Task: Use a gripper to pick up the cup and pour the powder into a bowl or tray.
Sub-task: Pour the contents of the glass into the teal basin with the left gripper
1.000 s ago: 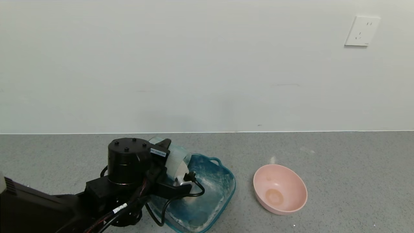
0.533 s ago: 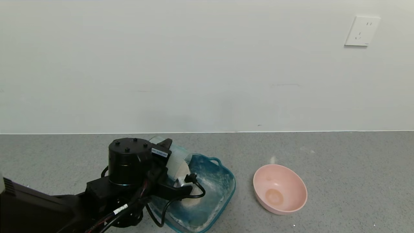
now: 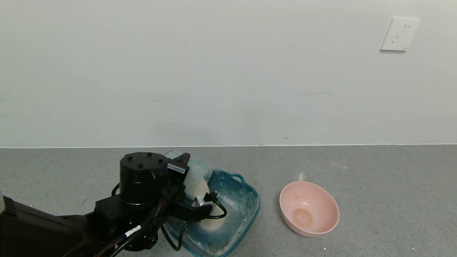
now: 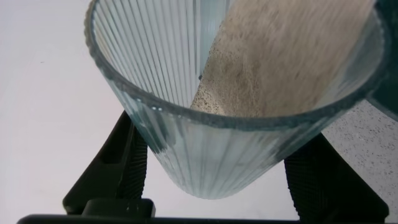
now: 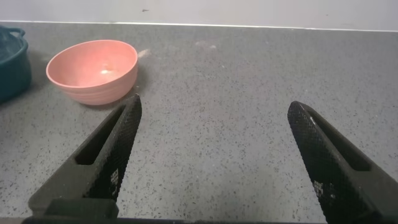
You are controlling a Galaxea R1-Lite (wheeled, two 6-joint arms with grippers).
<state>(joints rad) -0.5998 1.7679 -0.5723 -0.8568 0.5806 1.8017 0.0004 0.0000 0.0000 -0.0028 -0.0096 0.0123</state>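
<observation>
My left gripper [image 3: 191,180] is shut on the ribbed pale blue cup [image 3: 195,174] and holds it tipped on its side over the far-left part of the teal tray [image 3: 246,200]. A small beige heap of powder [image 3: 214,218] lies in the tray below the cup's mouth. In the left wrist view the cup [image 4: 211,155] sits between the two black fingers [image 4: 124,168] of the gripper [image 4: 224,143], and powder [image 4: 280,62] shows at its mouth. My right gripper [image 5: 216,104] is open and empty low over the grey table, out of the head view.
A round pink bowl [image 3: 309,208] stands on the grey table to the right of the tray; it also shows in the right wrist view [image 5: 93,71], with the tray's edge [image 5: 12,62] beside it. A white wall runs behind the table.
The powder heap in the tray has grown under the cup's mouth. The left arm and cup have barely moved.
</observation>
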